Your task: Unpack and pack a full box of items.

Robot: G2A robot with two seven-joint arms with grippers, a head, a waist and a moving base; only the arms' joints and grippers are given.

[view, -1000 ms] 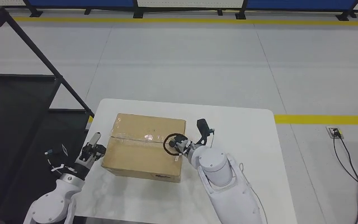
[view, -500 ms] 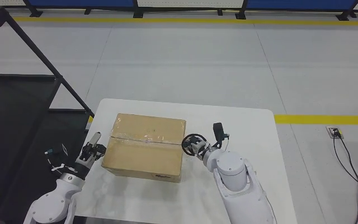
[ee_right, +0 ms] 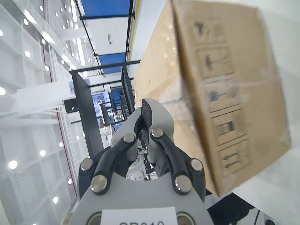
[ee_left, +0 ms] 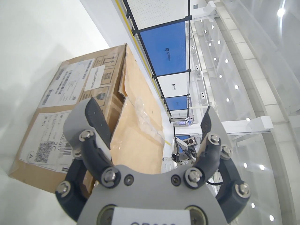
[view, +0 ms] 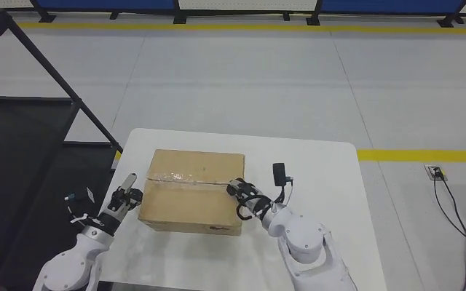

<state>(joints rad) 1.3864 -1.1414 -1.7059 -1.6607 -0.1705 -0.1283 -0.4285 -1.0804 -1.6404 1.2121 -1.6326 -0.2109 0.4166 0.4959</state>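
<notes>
The box (view: 195,190) sits on the white table (view: 313,167), nearer my left side. It is brown cardboard. Its top flaps are down, and clear tape (view: 188,177) runs along the line where they meet. From my left wrist the tape (ee_left: 141,105) looks crinkled.

My left gripper (view: 133,189) is just beside the left end of the box. Its fingers are spread wide with nothing in them. My left wrist shows the left gripper (ee_left: 151,113) pointing at the box (ee_left: 138,132), with one finger (ee_left: 95,115) in front of the end wall. That wall has white labels (ee_left: 58,92) stuck on it.

My right gripper (view: 239,191) is at the right end of the box, up by the top edge where the tape line ends. My right wrist shows the right gripper (ee_right: 144,107) pinched tight, holding nothing. The box (ee_right: 222,94) is right next to it. I cannot tell if it touches the box.
</notes>
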